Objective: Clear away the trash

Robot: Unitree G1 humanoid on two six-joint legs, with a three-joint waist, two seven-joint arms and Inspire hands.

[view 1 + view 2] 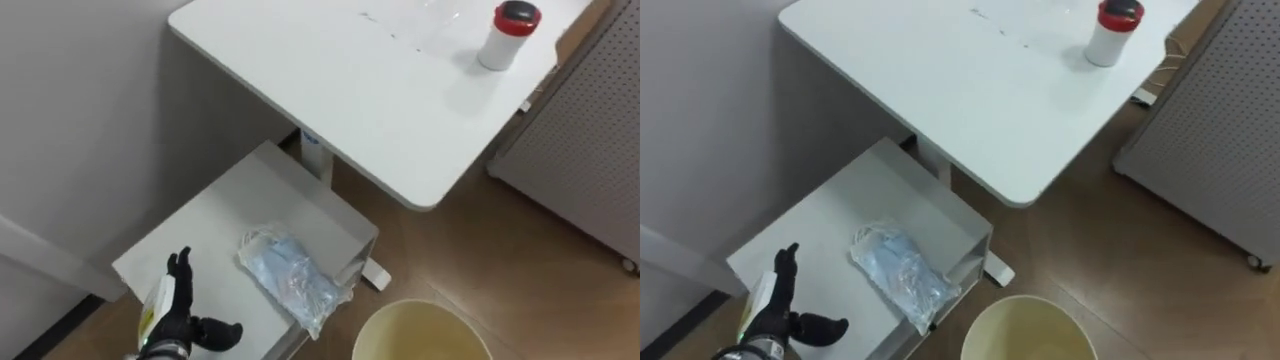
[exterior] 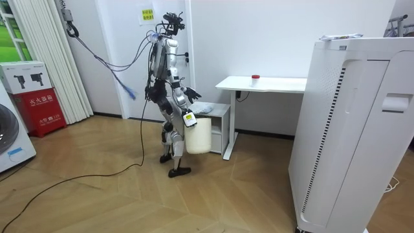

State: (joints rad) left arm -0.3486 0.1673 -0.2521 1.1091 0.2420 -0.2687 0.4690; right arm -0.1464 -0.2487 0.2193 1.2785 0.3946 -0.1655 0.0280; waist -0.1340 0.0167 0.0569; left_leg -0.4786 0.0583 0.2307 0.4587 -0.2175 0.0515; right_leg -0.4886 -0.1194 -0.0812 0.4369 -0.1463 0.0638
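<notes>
A crumpled clear and pale-blue plastic bag (image 1: 290, 272) lies on top of a low white cabinet (image 1: 215, 220), near its right edge. My left hand (image 1: 172, 305) hovers over the cabinet's near left part, a hand's width left of the bag and not touching it. Its fingers are straight and its thumb is spread, so it is open and holds nothing. A cream round bin (image 1: 398, 312) hangs from my right hand just right of the cabinet, below the bag. In the room view my right hand (image 2: 188, 118) hangs low with the bin's rim in its grip.
A white desk (image 1: 330, 70) rises over the cabinet's far side, with a white bottle with a red cap (image 1: 508, 35) near its far right corner. A grey perforated panel (image 1: 590, 150) stands at right. Wooden floor lies between the panel and the bin.
</notes>
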